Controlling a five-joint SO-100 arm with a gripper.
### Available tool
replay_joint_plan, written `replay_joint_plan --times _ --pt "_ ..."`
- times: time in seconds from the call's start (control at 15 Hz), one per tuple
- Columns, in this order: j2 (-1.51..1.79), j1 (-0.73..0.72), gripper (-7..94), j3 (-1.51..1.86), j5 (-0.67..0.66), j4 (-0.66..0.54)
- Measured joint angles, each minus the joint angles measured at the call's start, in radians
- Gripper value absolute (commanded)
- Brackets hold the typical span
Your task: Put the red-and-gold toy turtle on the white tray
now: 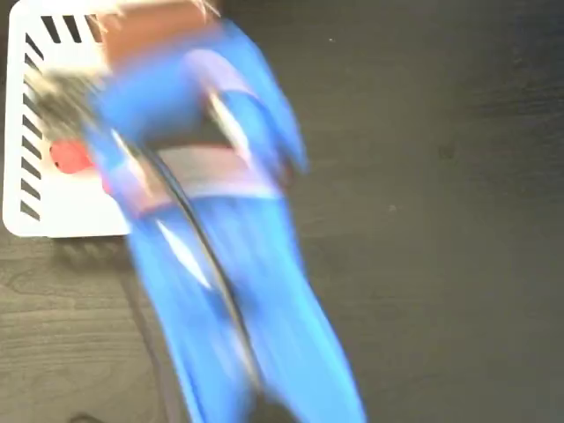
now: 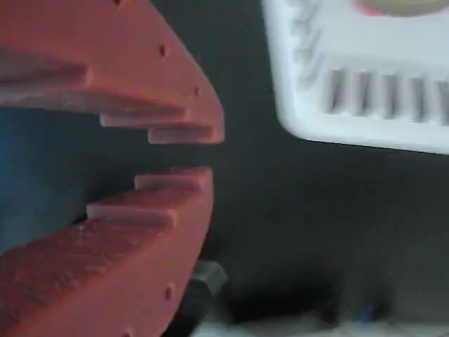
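The red-and-gold toy turtle (image 1: 70, 159), seen at upper left on the white tray (image 1: 62, 216), is judged light, hard and slippery; its sides suit gripping. The pincer (image 2: 186, 156) is nearly closed, empty.

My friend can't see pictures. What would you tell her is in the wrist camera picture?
Two orange toothed gripper fingers fill the left side, tips nearly together with nothing between them. Past them, at upper right over a dark table, is a corner of the white tray with grey stripes. The picture is blurry.
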Motion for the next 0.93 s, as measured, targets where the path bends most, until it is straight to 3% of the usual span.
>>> replay_joint_plan --times 0.2,0.4,0.67,0.93 --pt "0.325 0.058 0 0.540 -0.002 -0.293" --pt "0.569 0.072 0 0.985 0.005 -0.463" --pt "0.827 0.069 0 1.302 0.005 -0.433" --pt "1.146 0.098 0 1.436 0.005 -0.238"
